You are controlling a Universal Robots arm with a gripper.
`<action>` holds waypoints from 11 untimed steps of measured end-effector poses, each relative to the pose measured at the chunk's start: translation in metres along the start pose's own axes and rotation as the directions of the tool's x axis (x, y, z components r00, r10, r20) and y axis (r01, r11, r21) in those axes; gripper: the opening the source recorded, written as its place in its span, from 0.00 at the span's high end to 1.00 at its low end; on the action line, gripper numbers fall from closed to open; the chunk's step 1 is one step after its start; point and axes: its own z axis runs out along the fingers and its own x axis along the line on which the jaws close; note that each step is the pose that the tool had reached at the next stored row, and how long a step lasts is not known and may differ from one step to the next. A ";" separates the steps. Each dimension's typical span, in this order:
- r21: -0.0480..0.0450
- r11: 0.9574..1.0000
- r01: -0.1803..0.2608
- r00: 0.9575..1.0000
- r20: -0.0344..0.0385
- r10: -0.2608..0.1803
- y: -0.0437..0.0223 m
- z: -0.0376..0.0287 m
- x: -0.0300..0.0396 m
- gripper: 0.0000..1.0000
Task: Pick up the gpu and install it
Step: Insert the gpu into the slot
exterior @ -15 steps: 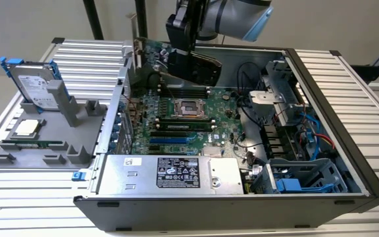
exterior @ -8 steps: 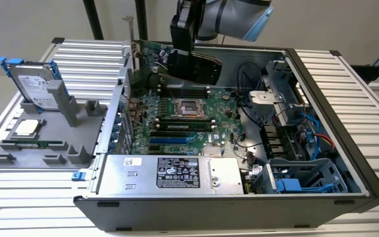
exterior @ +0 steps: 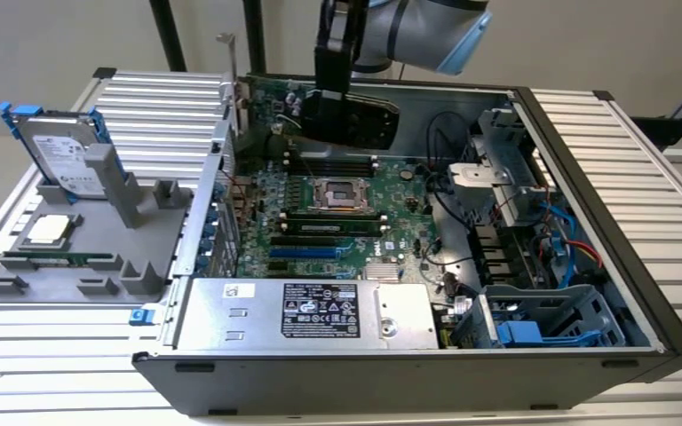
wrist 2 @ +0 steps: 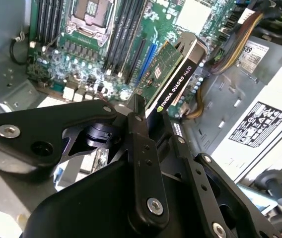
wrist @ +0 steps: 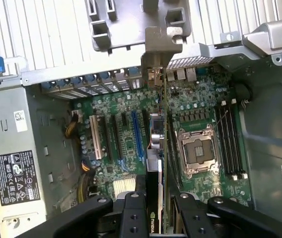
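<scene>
The gpu (exterior: 359, 114), a green card with a black cooler and a silver end bracket, hangs in the air over the far part of the open computer case (exterior: 625, 222). My gripper (exterior: 327, 111) is shut on its upper edge. In the second wrist view the gpu (wrist 2: 173, 74) sticks out from between the black fingers (wrist 2: 140, 130), tilted above the motherboard (wrist 2: 89, 64). The first wrist view has the gpu (wrist: 156, 148) edge-on, above the board between the blue slot (wrist: 137, 134) and the processor socket (wrist: 196, 151). It is not touching the slots.
A grey power supply (exterior: 305, 311) fills the case's near side, and cables and a drive cage (exterior: 543, 319) are at the exterior view's right. Outside, at the exterior view's left, a grey fixture (exterior: 139, 195) holds a hard drive (exterior: 63, 155), a processor (exterior: 51, 229) and a memory stick (exterior: 57, 260).
</scene>
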 end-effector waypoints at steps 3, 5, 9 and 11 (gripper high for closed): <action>0.000 1.000 0.028 1.000 -0.001 -0.028 0.0000 0.0000 -0.0002 1.00; 0.000 0.999 0.047 0.999 -0.002 -0.047 0.0001 0.0000 -0.0004 1.00; 0.000 0.997 0.083 0.997 -0.004 -0.083 0.0001 0.0000 -0.0006 1.00; -0.001 0.995 0.099 0.995 -0.005 -0.099 0.0001 0.0000 -0.0007 1.00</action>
